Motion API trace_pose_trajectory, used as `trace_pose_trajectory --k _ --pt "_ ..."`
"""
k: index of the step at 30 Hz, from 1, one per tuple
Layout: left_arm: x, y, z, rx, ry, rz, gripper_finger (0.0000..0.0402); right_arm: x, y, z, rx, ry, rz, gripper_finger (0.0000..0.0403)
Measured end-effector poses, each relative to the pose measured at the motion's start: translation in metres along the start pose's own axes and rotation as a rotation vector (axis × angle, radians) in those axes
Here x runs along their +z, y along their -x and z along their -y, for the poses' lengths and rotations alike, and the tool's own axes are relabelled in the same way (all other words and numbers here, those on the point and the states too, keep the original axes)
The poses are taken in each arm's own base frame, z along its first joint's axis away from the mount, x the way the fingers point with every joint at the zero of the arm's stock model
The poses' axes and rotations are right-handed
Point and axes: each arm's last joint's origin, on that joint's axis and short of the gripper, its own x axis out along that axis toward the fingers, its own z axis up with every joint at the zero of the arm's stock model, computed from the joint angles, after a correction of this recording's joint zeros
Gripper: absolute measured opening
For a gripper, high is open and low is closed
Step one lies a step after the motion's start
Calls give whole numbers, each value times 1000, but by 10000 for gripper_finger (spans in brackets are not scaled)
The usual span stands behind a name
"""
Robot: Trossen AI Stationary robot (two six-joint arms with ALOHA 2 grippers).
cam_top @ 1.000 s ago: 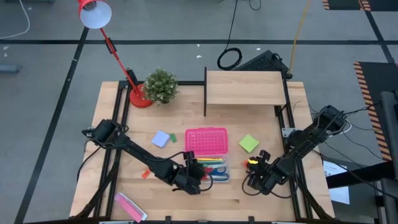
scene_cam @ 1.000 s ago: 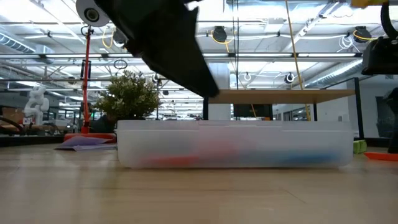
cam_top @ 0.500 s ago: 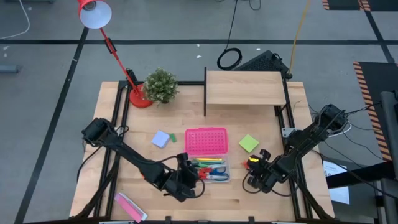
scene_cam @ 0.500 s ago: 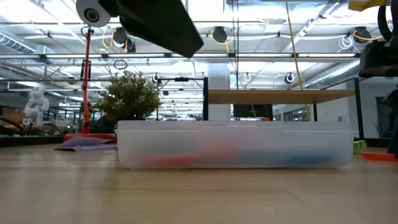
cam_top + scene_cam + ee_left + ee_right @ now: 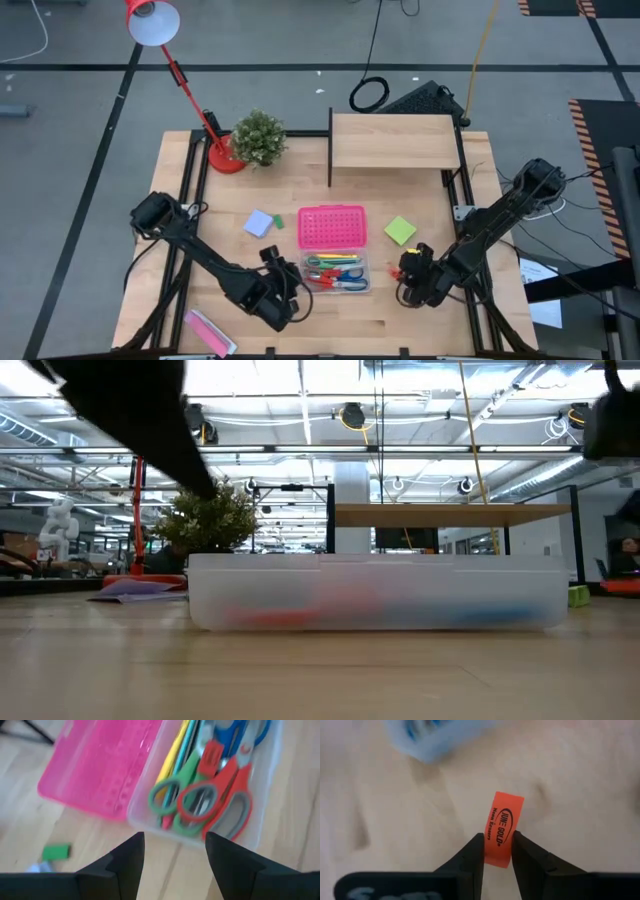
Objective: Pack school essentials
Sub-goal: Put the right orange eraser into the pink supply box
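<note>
The right gripper point(image 5: 494, 851) has its two dark fingers closed on the small orange rectangular eraser point(image 5: 502, 828), which carries black printed letters; the long axis of the eraser runs straight out from between the fingers, away from the wrist, and its far end stands free above the light wooden table point(image 5: 420, 300). In the high view this right gripper point(image 5: 408, 272) is right of the middle of the table, just beside the right end of the clear plastic box point(image 5: 337, 273). The left gripper point(image 5: 174, 856) holds nothing; its jaws stand well apart, and it hangs over the table to the left of the open box, pointing toward it. Inside the box lie three pairs of scissors: the green-handled scissors point(image 5: 166, 796), the red-handled scissors point(image 5: 216, 802) and the blue-handled scissors point(image 5: 240, 732), all with their long axes along the length of the box, together with thin yellow and green pencils point(image 5: 176, 747) lying the same way. The pink perforated lid point(image 5: 331, 226) lies flat, touching the far side of the box. Two square note pads are on the table: the lime-green note pad point(image 5: 400, 231) to the right of the lid and the pale-blue note pad point(image 5: 259, 223) to its left.
</note>
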Motion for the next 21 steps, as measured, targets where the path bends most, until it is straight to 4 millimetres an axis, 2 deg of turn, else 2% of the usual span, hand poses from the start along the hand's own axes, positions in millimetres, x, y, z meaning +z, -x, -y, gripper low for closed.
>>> trace_pose_trajectory --k 6,13,21 --pt "-9 4 -2 37 34 -49 214 15 12 -13 144 70 170 78" --pt "-13 8 1 32 57 -49 214 48 14 -23 252 117 375 78" --pt "-14 9 2 26 107 -44 214 56 -12 -17 207 165 293 78"
